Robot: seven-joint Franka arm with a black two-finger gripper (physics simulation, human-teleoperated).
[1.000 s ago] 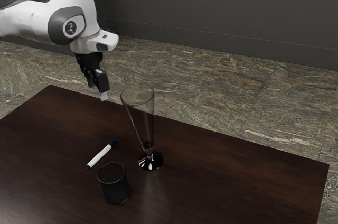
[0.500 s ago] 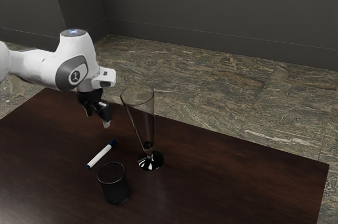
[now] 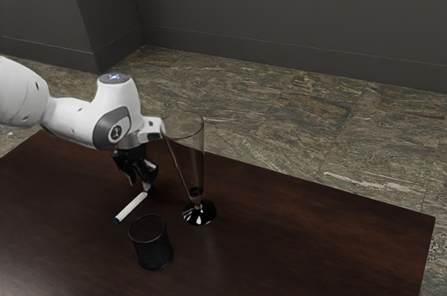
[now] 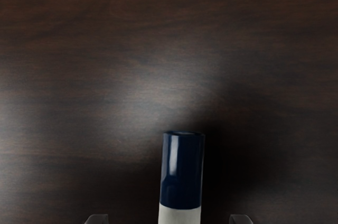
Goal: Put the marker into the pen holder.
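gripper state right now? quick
Gripper: open, holding nothing; fingers stand apart at the marker's dark blue cap end, with a gap on each side.

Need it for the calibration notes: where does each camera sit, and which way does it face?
Exterior view: beside the arm, above the table, looking down across it at the marker, pen holder and tall glass; arm and open fingers show.
Wrist view: on the arm's end, looking down at the table and the marker's blue cap; fingertips show at the lower edge.
Shared: table, marker, fingers.
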